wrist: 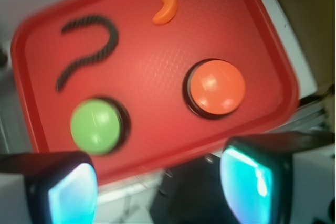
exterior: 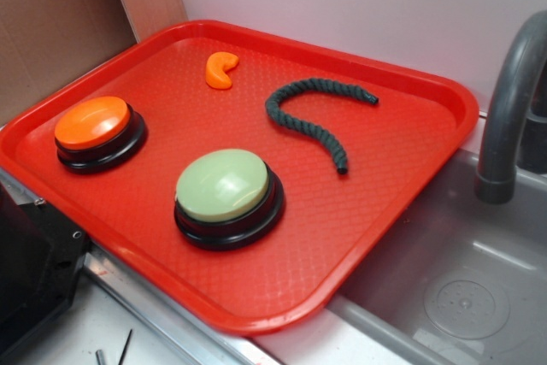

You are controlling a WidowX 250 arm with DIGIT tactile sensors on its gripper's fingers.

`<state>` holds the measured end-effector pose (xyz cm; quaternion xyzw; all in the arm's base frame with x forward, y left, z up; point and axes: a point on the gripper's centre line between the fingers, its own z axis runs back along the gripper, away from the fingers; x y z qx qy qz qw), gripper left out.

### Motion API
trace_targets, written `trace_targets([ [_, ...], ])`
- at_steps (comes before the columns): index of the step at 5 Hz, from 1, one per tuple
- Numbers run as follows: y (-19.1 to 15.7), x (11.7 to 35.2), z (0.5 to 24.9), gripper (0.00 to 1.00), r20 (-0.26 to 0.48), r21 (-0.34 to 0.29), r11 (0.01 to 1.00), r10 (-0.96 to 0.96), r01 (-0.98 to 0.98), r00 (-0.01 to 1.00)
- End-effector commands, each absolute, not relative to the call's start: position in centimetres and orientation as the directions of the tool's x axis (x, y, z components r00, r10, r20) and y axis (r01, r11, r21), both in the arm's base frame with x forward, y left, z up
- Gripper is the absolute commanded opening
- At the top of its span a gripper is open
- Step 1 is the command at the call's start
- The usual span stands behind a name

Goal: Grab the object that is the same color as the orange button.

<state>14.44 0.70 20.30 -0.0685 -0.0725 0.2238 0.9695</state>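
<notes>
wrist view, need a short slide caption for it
Open hand high above red tray holding orange crescent, rope, two dome buttons.

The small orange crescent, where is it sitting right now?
In the exterior view the orange crescent lies on the red tray near its far edge, beyond the orange button and left of the green rope, touching neither.

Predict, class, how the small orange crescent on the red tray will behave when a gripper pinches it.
The orange crescent looks like smooth, hard plastic, so it probably stays stiff but may slip. Being small, it is likely light. Its curved shape could make it pivot or skid on the tray if pinched off-centre.
</notes>
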Motion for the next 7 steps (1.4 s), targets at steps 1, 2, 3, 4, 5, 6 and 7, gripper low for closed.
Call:
trace_targets([
  [1,4.6,21.4,15.6,1.00,0.150,-0.230,0.723,0.688,-0.651,0.710],
  [2,5.5,24.2,13.3,1.00,0.212,-0.276,0.622,0.783,-0.732,0.585],
  [3,5.6,26.8,10.8,1.00,0.242,-0.250,0.630,0.776,-0.735,0.582],
  [4,6.8,29.0,7.8,1.00,0.240,-0.191,0.623,0.779,-0.759,0.579],
  [5,7.6,30.6,5.4,1.00,0.224,-0.153,0.636,0.767,-0.756,0.600],
  [6,8.2,31.8,4.1,1.00,0.199,-0.138,0.639,0.766,-0.756,0.611],
  [7,7.4,32.0,3.0,0.49,0.209,-0.064,0.652,0.749,-0.755,0.629],
])
